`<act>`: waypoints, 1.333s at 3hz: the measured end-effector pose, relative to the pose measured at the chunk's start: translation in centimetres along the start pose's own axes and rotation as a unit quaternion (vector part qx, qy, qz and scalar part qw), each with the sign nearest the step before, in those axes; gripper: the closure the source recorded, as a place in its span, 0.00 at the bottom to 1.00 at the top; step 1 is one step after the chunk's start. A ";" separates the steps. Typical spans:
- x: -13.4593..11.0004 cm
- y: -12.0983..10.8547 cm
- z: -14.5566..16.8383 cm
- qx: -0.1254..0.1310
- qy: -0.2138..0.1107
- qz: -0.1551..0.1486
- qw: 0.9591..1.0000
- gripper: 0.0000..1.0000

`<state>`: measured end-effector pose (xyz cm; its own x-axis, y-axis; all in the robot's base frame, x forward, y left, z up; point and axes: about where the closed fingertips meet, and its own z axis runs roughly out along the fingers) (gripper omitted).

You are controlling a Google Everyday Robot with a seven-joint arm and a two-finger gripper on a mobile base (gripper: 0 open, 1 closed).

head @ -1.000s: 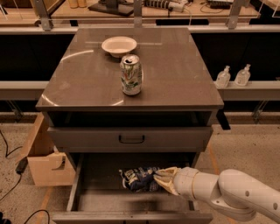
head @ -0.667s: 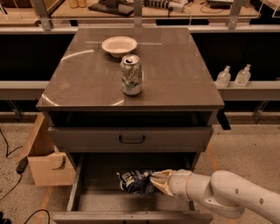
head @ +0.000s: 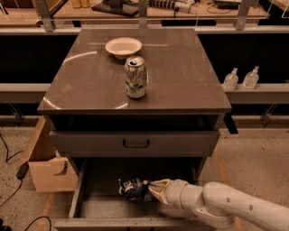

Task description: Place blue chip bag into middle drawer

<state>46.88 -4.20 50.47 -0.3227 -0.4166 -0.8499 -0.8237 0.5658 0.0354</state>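
You are in a lab or workshop, not a home. Behind the cabinet [head: 135,90] runs a long workbench [head: 67,11] on metal posts, with gear and loose wires on top. To the cabinet's right, two pump bottles [head: 230,80] stand on a low ledge; they may be sanitiser, but the labels can't be read. To its left sits an open cardboard box [head: 47,167], and black cables [head: 21,171] trail over the bare speckled floor [head: 257,158]. A white robot arm [head: 235,207] reaches into the cabinet's open drawer [head: 101,208], with its gripper [head: 156,189] low inside.

Cabinet top [head: 180,85] w/ bowl [head: 123,47], can [head: 136,77], hand [head: 154,189] in mid drawer [head: 108,208]
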 end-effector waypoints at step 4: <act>1.0 -2.3 -4.7 0.110 0.015 0.038 0.993 0.38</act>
<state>46.32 -9.26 52.02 -0.3964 -0.3863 -0.8329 -0.6754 0.7372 -0.0205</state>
